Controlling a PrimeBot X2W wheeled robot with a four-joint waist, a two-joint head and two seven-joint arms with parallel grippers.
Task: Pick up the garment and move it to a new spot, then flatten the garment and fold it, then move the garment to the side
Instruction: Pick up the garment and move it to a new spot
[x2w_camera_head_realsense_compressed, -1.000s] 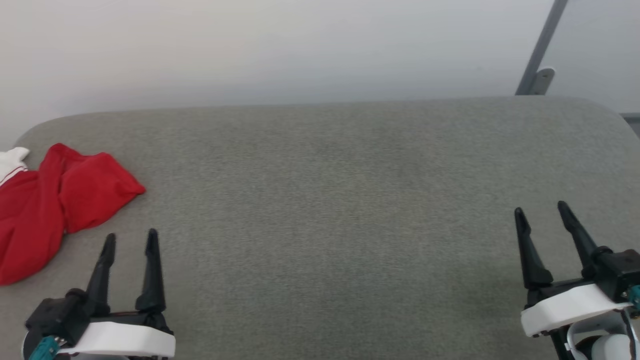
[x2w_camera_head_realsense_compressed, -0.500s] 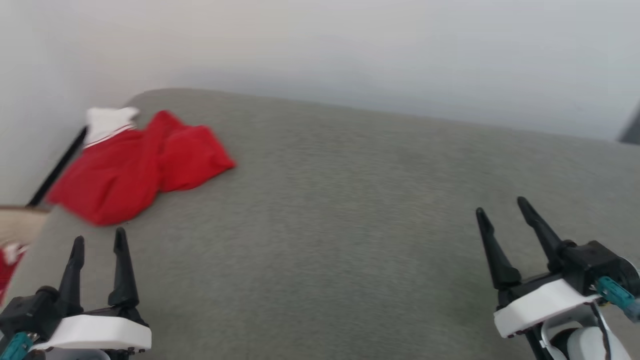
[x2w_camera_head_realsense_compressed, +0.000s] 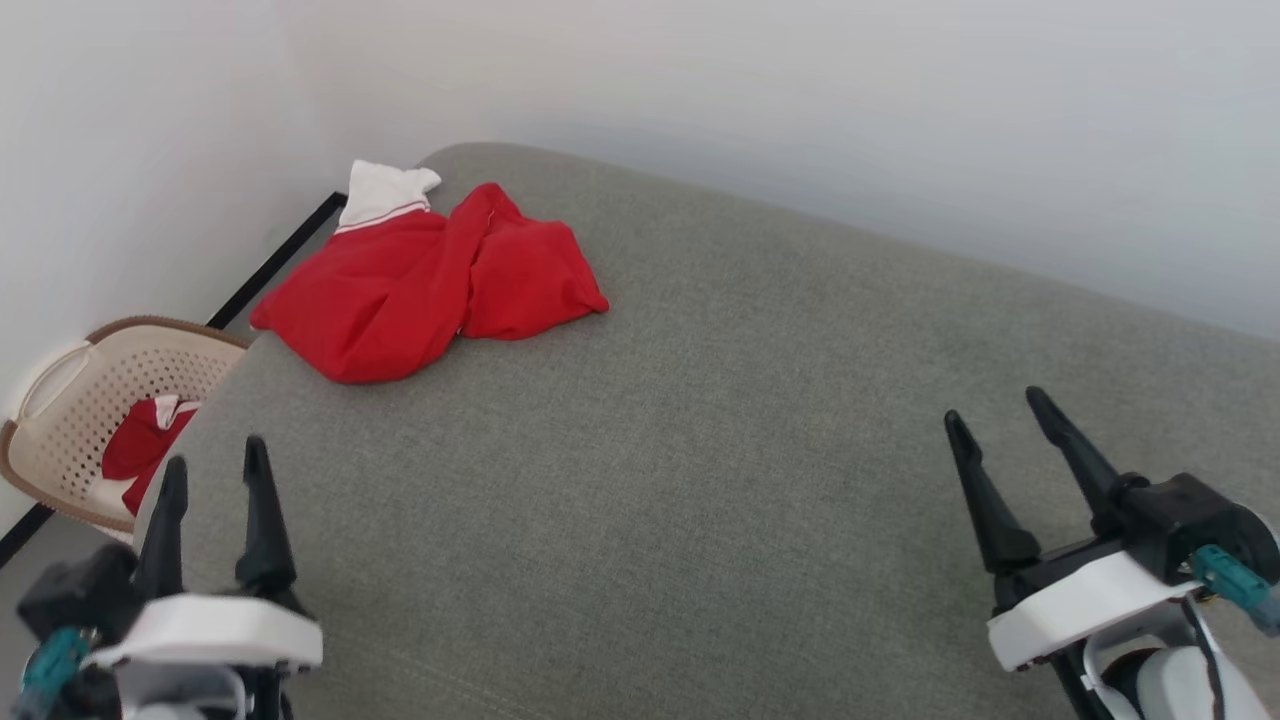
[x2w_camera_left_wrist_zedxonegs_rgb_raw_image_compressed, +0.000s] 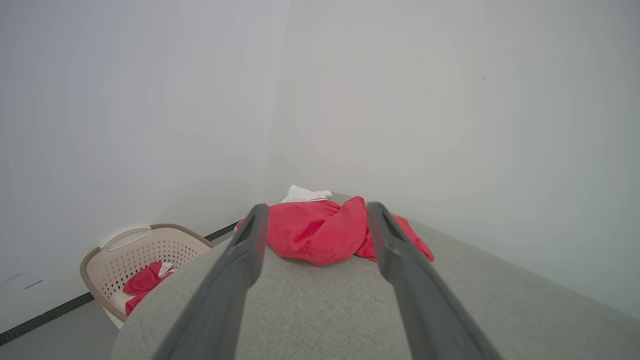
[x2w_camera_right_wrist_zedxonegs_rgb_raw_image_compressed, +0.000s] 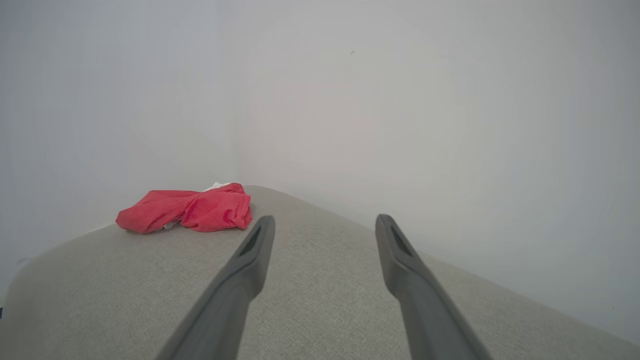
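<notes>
The garment (x2w_camera_head_realsense_compressed: 430, 280), bright red with a white sleeve end, lies crumpled at the far left corner of the grey table (x2w_camera_head_realsense_compressed: 700, 450). The left wrist view has the garment (x2w_camera_left_wrist_zedxonegs_rgb_raw_image_compressed: 320, 232) straight ahead between the fingers, some way off. In the right wrist view the garment (x2w_camera_right_wrist_zedxonegs_rgb_raw_image_compressed: 190, 210) lies far to the left. My left gripper (x2w_camera_head_realsense_compressed: 215, 465) is open at the lower left, well short of the garment, with nothing between its fingers. Over the table's near right part my right gripper (x2w_camera_head_realsense_compressed: 995, 405) also stands open and holds nothing.
A beige perforated laundry basket (x2w_camera_head_realsense_compressed: 60, 420) stands on the floor left of the table, with red and white cloth (x2w_camera_head_realsense_compressed: 140, 450) inside; the basket (x2w_camera_left_wrist_zedxonegs_rgb_raw_image_compressed: 135, 252) also appears in the left wrist view. White walls meet behind the table's far corner.
The head camera has swung left, so the garment sits nearer the picture's middle and the basket has come into sight. Both grippers stay open and the garment lies as before.
</notes>
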